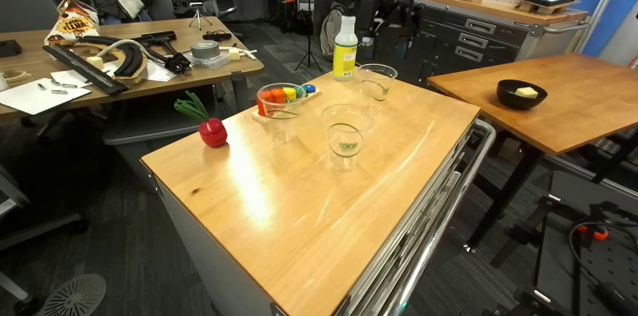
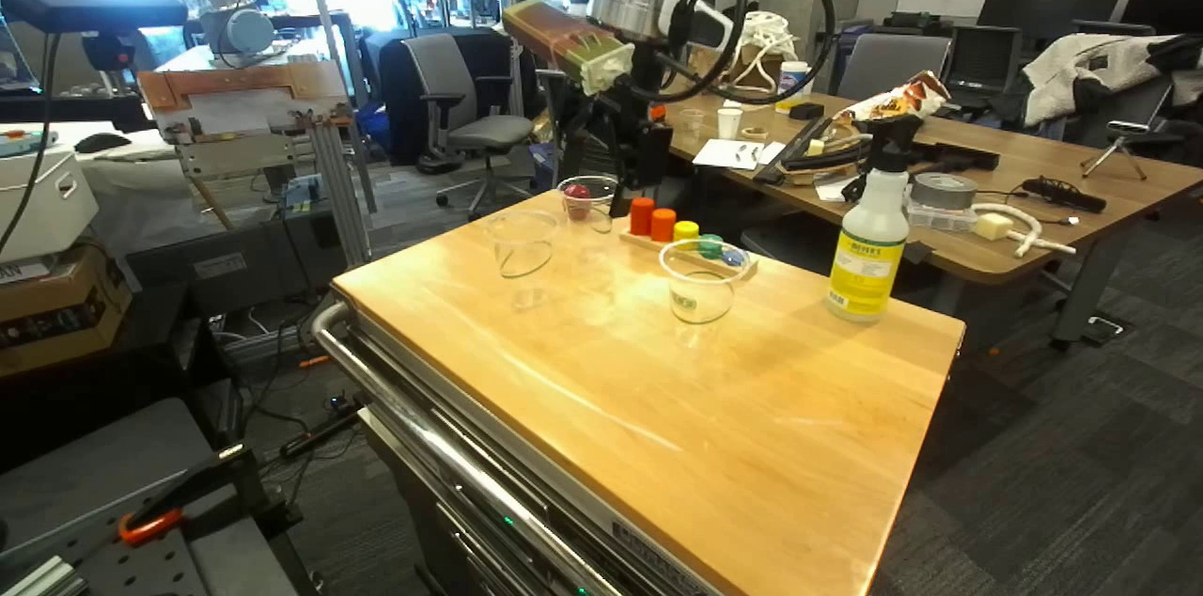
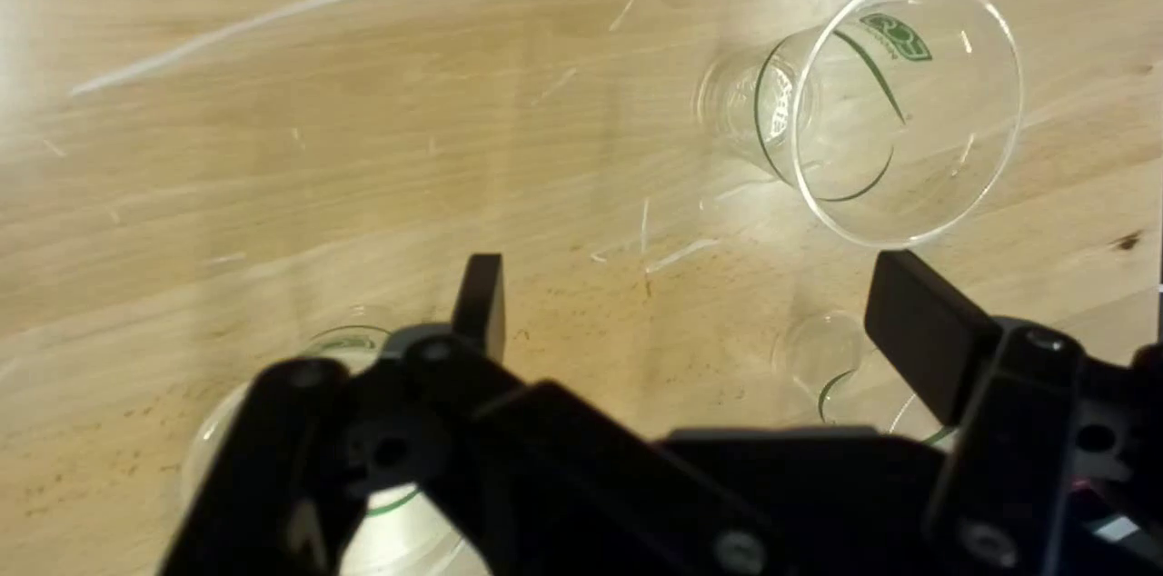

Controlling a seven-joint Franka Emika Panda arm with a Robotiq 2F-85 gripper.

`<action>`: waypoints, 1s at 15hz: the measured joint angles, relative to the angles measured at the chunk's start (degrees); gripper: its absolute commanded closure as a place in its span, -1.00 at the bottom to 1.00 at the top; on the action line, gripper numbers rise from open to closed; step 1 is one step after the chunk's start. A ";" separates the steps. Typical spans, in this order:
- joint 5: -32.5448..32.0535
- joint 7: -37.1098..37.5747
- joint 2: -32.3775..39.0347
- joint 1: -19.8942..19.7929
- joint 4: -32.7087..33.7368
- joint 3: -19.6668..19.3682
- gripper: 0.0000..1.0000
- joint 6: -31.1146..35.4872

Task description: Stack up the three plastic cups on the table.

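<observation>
tool [image 3: 695, 302] spread wide, pointing down, hanging above the table [image 1: 299, 181], three cups [image 1: 348, 142] upright

Two facing, one from above

An exterior view looks down aslant on the table [image 1: 299, 226] from near the corner between the short edge by the red object [image 1: 213, 133] and the long edge with the rail [image 1: 458, 201], at right. An exterior view faces it from near that long edge's opposite corner, at the end with the spray bottle [image 2: 869, 262], rail on the left. Both exterior views cut off their nearest corner. The wrist view, closest, faces steeply down, its top toward the rail, its right toward the red object's end. All three share the cups [image 1: 347, 144], two partly hidden in the closest.
</observation>
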 measured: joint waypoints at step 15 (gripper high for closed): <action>-5.14 0.09 12.03 2.97 5.59 5.17 -1.00 -0.02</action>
